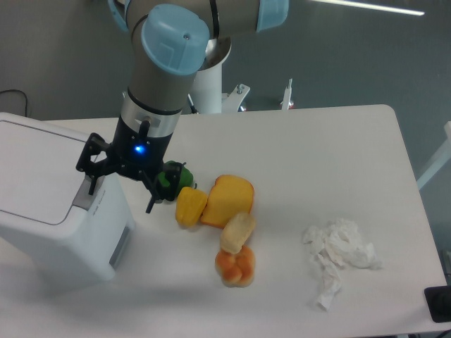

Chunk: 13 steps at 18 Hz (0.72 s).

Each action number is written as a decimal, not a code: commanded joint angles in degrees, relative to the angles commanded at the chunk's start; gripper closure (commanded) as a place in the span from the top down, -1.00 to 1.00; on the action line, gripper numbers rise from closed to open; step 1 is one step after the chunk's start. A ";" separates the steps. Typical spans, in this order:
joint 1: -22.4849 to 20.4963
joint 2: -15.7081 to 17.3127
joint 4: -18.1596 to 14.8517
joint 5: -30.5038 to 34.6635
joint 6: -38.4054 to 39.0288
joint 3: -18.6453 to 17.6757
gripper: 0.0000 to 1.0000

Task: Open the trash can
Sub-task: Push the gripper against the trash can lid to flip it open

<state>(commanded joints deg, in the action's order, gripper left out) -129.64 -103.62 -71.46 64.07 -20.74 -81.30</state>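
The trash can [49, 204] is a large white boxy bin at the left edge of the table, its flat lid [35, 169] down. A grey push tab [86, 199] sits at the lid's right end. My gripper [120, 191] hangs right over the can's right end, fingers spread apart. The left finger [91, 184] points down onto the grey tab and looks to be touching it. The right finger [151, 198] is off the can's side, above the table. Nothing is held.
Toy foods lie just right of the gripper: a green piece [175, 177], a yellow pepper [190, 206], an orange cheese-like block [227, 199], a pale slice [237, 232] and an orange bun [235, 267]. Crumpled white paper [338, 255] lies at the right.
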 joint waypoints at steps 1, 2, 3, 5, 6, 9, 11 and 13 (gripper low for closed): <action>0.00 0.00 0.00 0.00 0.00 -0.09 1.00; 0.09 0.00 0.00 0.00 0.00 -0.09 1.00; 0.35 0.00 0.00 0.09 0.00 -0.09 1.00; 0.35 -0.09 0.00 0.09 0.00 -0.09 1.00; 0.35 -0.09 0.09 0.09 0.00 0.00 1.00; 0.35 -0.35 0.09 0.09 -0.09 -0.09 1.00; 0.35 -0.53 0.09 0.09 -0.09 -0.09 1.00; 0.35 -0.62 0.09 0.18 -0.09 0.00 1.00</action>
<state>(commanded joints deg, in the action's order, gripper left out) -129.29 -104.24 -71.37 64.25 -20.83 -81.30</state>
